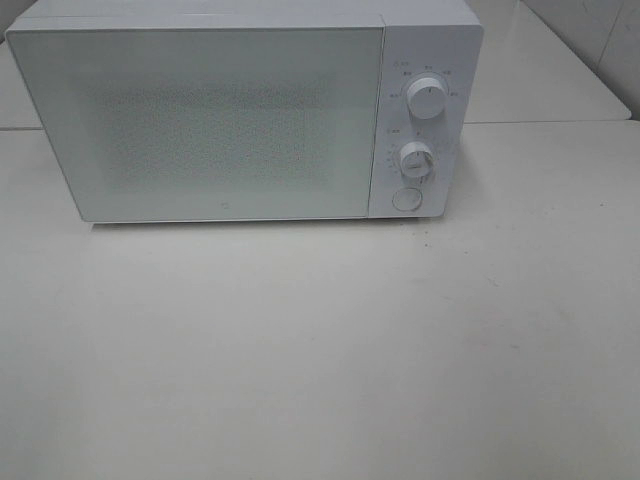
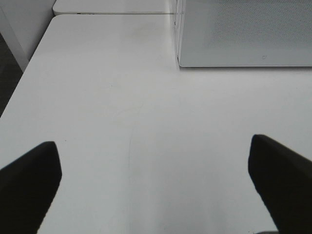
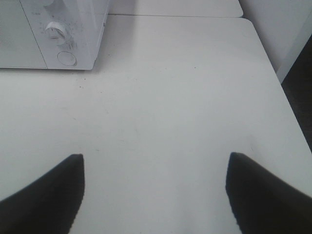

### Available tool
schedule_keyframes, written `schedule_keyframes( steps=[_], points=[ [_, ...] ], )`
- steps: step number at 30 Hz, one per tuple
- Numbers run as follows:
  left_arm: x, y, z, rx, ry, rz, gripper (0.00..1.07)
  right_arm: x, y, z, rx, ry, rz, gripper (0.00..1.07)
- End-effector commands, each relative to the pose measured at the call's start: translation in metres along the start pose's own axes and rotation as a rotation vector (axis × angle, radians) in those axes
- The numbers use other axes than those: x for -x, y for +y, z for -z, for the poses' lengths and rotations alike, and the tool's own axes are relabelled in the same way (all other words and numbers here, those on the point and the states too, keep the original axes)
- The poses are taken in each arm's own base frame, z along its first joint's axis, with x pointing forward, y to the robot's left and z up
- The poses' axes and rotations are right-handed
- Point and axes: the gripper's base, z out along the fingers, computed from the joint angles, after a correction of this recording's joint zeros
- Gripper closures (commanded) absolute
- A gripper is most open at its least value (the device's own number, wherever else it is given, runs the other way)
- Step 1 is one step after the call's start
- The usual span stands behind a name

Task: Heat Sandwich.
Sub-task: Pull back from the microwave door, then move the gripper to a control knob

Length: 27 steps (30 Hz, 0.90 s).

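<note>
I could read nothing for certain. The microwave (image 1: 445,40) carried tiny print ringing its upper knob (image 1: 428,99) and lower knob (image 1: 415,158), plus a small mark at six o'clock on its door (image 1: 210,120), all too small.

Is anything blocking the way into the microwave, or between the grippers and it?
Yes: the microwave's door is shut, closing off the inside. Nothing visible lies on the table between it and the open left gripper or right gripper. No sandwich shows in any view.
</note>
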Motion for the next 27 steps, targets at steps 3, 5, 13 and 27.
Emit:
schedule_keyframes(
  steps=[3, 5, 13, 27],
  points=[
    [-0.001, -0.001, 0.003, -0.003, -0.039, 0.004, 0.05, 0.019, 0.002, -0.016, 0.002, -0.007, 0.002, 0.31],
    [-0.001, -0.001, 0.003, -0.003, -0.039, 0.004, 0.05, 0.022, 0.002, -0.019, 0.002, -0.006, 0.003, 0.31],
    [-0.001, -0.001, 0.003, -0.003, -0.039, 0.004, 0.05, 0.038, 0.005, -0.043, 0.009, 0.015, 0.012, 0.31],
    [-0.001, -0.001, 0.003, -0.003, -0.039, 0.004, 0.05, 0.058, 0.009, -0.086, 0.022, 0.04, 0.028, 0.31]
  ],
)
